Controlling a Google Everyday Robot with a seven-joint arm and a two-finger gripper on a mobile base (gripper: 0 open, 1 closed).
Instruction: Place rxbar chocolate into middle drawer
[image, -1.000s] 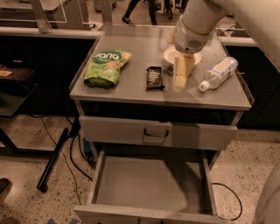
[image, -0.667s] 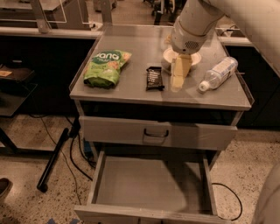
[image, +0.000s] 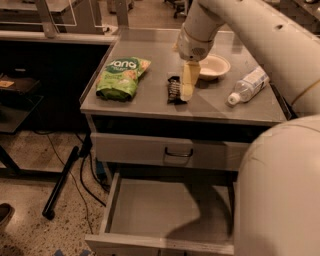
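Observation:
The rxbar chocolate (image: 173, 90), a small dark bar, lies flat on the grey cabinet top (image: 150, 102), right of centre. My gripper (image: 187, 84) hangs from the big white arm and points down, its tip at the bar's right edge and covering part of it. I cannot tell whether it touches the bar. The middle drawer (image: 165, 210) is pulled out below, with a bare grey floor and nothing in it.
A green snack bag (image: 121, 77) lies on the left of the top. A white bowl (image: 214, 66) and a lying plastic bottle (image: 247, 85) are on the right. The drawer above, with a black handle (image: 178, 152), is closed. Cables and a black stand leg (image: 62, 180) are on the floor at left.
The gripper has moved left from beside the bowl to the right edge of the rxbar. The bar, bag, bottle and drawer have not moved.

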